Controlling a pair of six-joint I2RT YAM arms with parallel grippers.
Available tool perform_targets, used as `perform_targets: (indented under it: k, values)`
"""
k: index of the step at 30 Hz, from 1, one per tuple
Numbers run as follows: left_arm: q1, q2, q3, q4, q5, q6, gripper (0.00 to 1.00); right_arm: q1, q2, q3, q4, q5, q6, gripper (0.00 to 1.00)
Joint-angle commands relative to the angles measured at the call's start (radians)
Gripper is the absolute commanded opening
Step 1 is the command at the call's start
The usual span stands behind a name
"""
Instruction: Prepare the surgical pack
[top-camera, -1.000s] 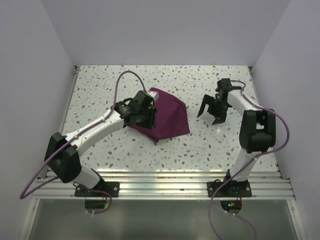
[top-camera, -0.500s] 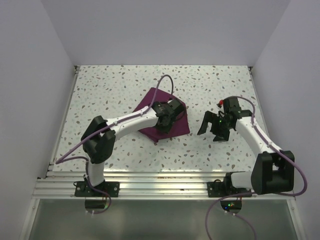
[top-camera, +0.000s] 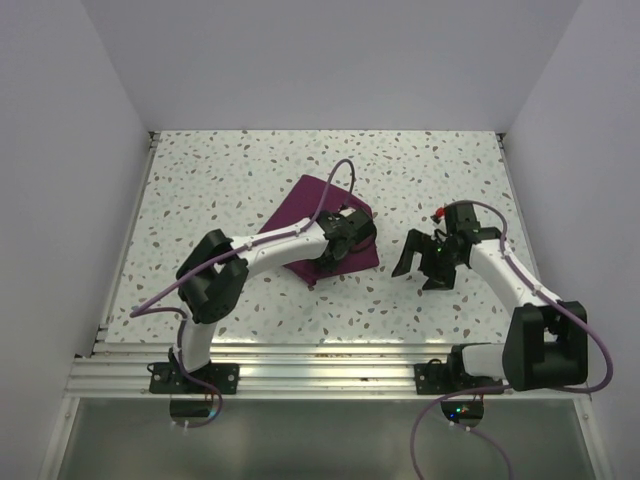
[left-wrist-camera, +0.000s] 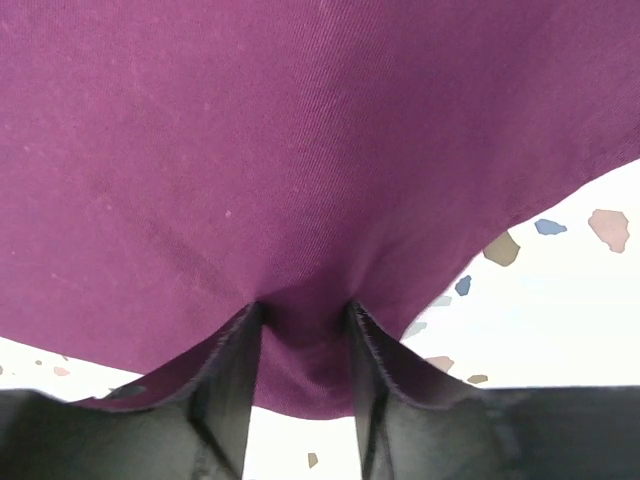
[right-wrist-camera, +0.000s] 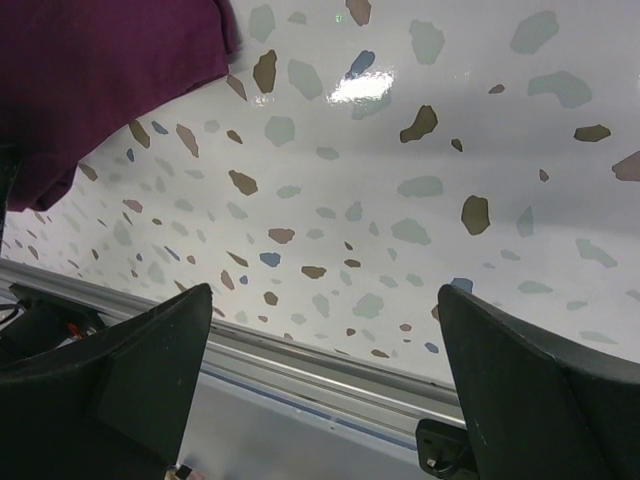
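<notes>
The surgical pack (top-camera: 298, 212) is a deep maroon cloth folded into a flat bundle, lying mid-table. My left gripper (top-camera: 350, 238) is at its near right edge. In the left wrist view the cloth (left-wrist-camera: 300, 150) fills the frame, and the left gripper (left-wrist-camera: 300, 322) is closing its fingers on a fold of it. My right gripper (top-camera: 421, 268) hovers open and empty over bare table, just right of the pack. The right wrist view shows that gripper (right-wrist-camera: 325, 295) with its jaws wide apart and the pack's corner (right-wrist-camera: 100, 70) at the upper left.
The speckled white table (top-camera: 220, 170) is walled on the left, back and right. A metal rail (top-camera: 330, 360) runs along the near edge and also shows in the right wrist view (right-wrist-camera: 300, 360). The left arm's purple cable (top-camera: 335, 180) arcs over the pack.
My left arm has come down onto the pack. My right gripper has come nearer.
</notes>
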Motion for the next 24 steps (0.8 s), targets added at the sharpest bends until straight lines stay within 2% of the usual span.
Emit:
perform_targets:
  k: [1, 6, 9, 20, 24]
  values:
    - [-0.002, 0.014, 0.031, -0.023, -0.051, -0.003, 0.41, 0.004, 0.015, 0.015, 0.031, -0.036, -0.001, 0.99]
    - [-0.001, 0.006, 0.039, -0.018, -0.054, 0.011, 0.31, 0.022, 0.026, 0.029, 0.040, -0.050, 0.013, 0.99]
    - [-0.001, 0.000, 0.051, -0.021, -0.044, 0.022, 0.19, 0.042, 0.041, 0.047, 0.048, -0.062, 0.025, 0.99]
    - [0.001, -0.001, 0.082, -0.046, -0.027, 0.020, 0.11, 0.144, 0.113, 0.123, 0.091, -0.057, 0.085, 0.99]
    - [0.003, -0.003, 0.083, -0.049, -0.013, 0.017, 0.15, 0.182, 0.133, 0.141, 0.103, -0.057, 0.103, 0.99]
